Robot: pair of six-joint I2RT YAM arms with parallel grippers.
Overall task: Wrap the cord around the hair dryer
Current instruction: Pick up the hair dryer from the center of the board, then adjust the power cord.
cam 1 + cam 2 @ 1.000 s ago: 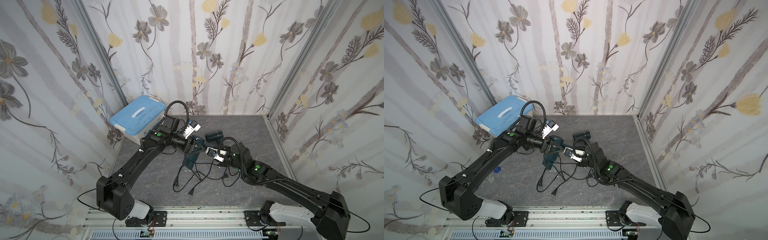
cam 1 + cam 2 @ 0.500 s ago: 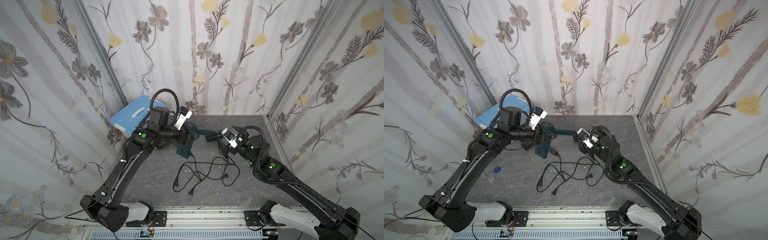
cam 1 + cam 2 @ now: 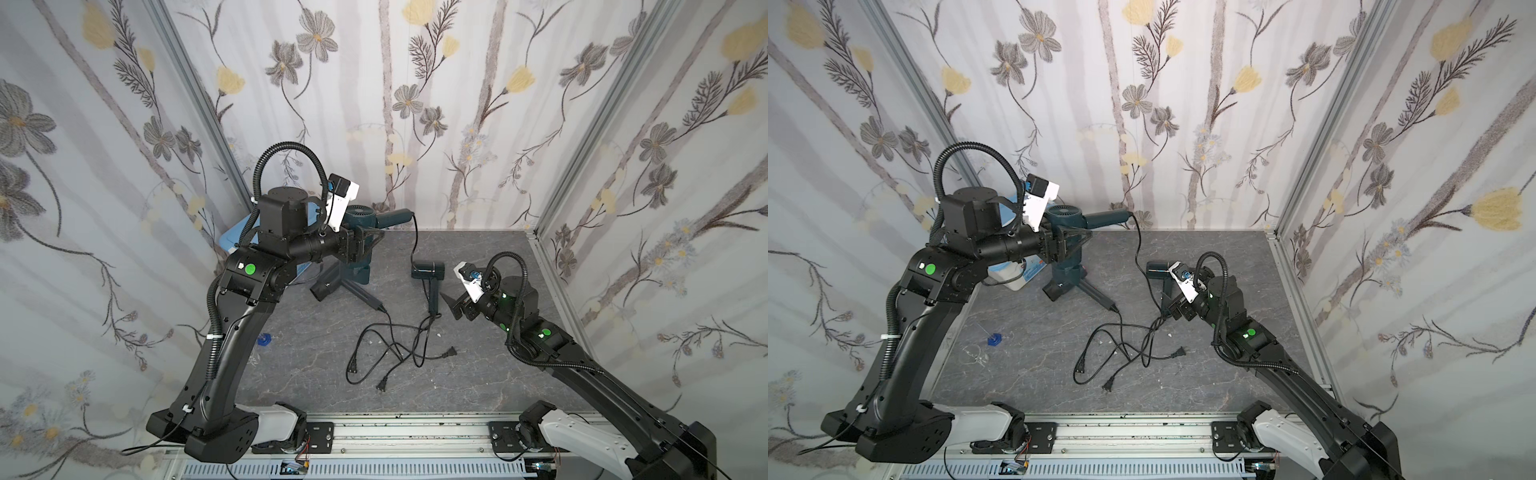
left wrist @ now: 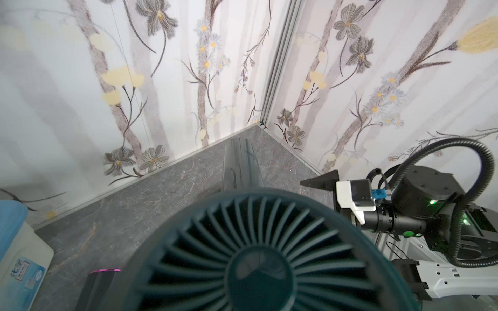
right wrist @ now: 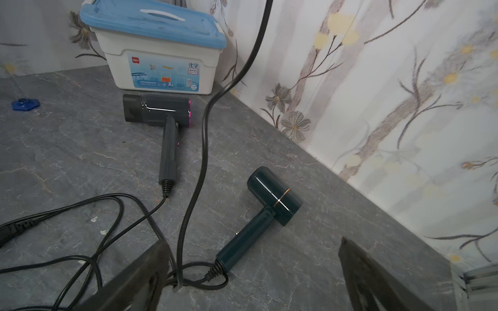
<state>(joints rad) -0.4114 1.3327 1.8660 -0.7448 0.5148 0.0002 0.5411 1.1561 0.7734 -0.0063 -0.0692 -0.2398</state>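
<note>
Cord (image 3: pixel 416 239) hangs almost straight down from the handle tip of the dryer (image 3: pixel 390 218). The left pincer (image 3: pixel 370 241) clenches the dryer aloft by the back wall, handle level. The right pincer (image 3: pixel 451 305), spread wide and empty, sits well above the bench (image 3: pixel 478 374). It is the nearer one, with the cord just ahead.

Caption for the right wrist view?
Open right gripper facing a teal hair dryer and a grey hair dryer lying on the table.
</note>
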